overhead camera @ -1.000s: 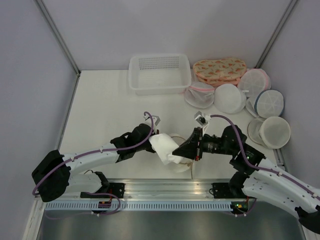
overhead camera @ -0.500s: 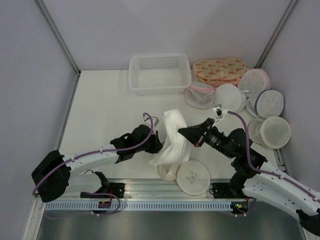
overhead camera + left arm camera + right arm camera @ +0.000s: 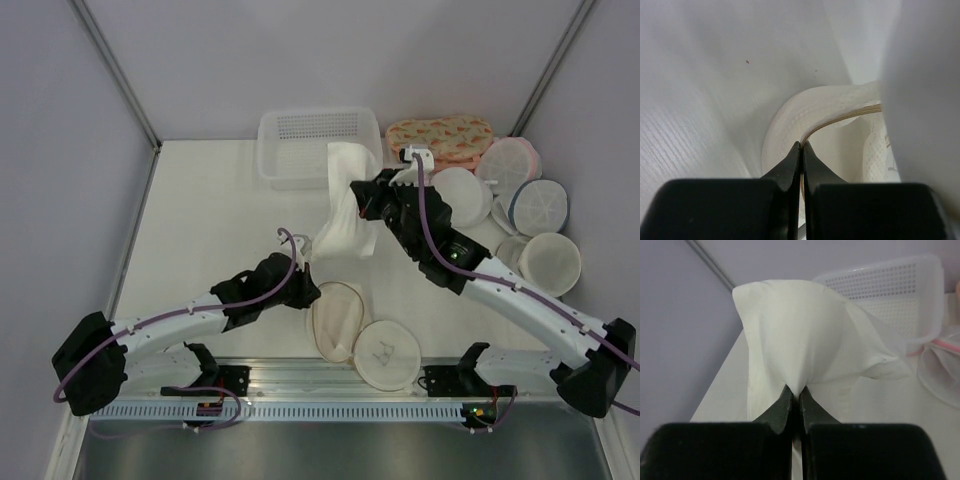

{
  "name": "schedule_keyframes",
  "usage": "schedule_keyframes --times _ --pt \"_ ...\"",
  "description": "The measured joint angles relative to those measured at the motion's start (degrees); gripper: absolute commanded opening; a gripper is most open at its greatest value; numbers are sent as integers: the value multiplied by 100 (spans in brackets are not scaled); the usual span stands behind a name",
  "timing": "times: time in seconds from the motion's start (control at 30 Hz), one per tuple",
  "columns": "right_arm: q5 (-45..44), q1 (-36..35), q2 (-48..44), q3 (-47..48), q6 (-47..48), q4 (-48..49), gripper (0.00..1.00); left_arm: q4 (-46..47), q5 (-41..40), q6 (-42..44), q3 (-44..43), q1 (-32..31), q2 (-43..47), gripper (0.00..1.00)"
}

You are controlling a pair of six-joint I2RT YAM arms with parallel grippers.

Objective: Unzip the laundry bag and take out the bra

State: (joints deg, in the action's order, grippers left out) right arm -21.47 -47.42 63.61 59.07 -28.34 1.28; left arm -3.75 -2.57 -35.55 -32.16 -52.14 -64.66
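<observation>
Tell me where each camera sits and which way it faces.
Top external: above and behind the arm bases, looking down on the table; both arms show, the right claw holding up the bra, the left claw at the laundry bag.
Left wrist: on the left arm, looking along its shut claw, which pinches the bag's tan rim.
Right wrist: on the right arm, looking past its shut claw and the bra towards the basket.
Shared: top external and right wrist both show the bra and basket.
</observation>
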Motion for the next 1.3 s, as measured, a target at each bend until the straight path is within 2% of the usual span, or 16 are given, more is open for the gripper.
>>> schedule_keyframes --times 0.27,0.43,0.57,0.87,0.97,1.0,1.03,1.07,1.1,1.13,1.17,1.23,1.3 --pt "-85 975 2225 2227 398 -168 0 -221 -76 -31 94 0 334 2" --pt "291 1532 4087 4166 481 -348 1 -352 -179 -50 170 0 595 2" --pt "680 1869 5224 5285 442 -542 0 -393 -190 -85 232 0 776 2" --pt "2111 2492 7475 7335 -485 -643 0 -481 -208 -111 284 0 999 2" --pt "2236 2618 7766 7512 -780 -682 0 -520 -264 -114 341 0 1097 2" --pt "2223 2645 7792 7512 -844 -743 3 -533 -295 -116 358 0 1123 2" --pt "2201 2660 7801 7512 -896 -833 15 -544 -308 -116 367 0 1137 2" --pt "2135 2662 7801 7512 -942 -909 51 -557 -321 -118 374 0 1150 2" --pt "2087 2662 7801 7512 -994 -957 62 -568 -330 -118 374 0 1156 2" --pt "2048 2658 7801 7512 -970 -977 69 -570 -334 -118 374 0 1158 2" --pt "2028 2653 7799 7510 -968 -994 81 -575 -337 -120 374 0 1158 2" --pt "2015 2653 7757 7407 -931 -970 92 -592 -337 -120 374 0 1158 2" --pt "2022 2653 7563 7051 -850 -940 95 -612 -337 -122 374 0 1158 2"
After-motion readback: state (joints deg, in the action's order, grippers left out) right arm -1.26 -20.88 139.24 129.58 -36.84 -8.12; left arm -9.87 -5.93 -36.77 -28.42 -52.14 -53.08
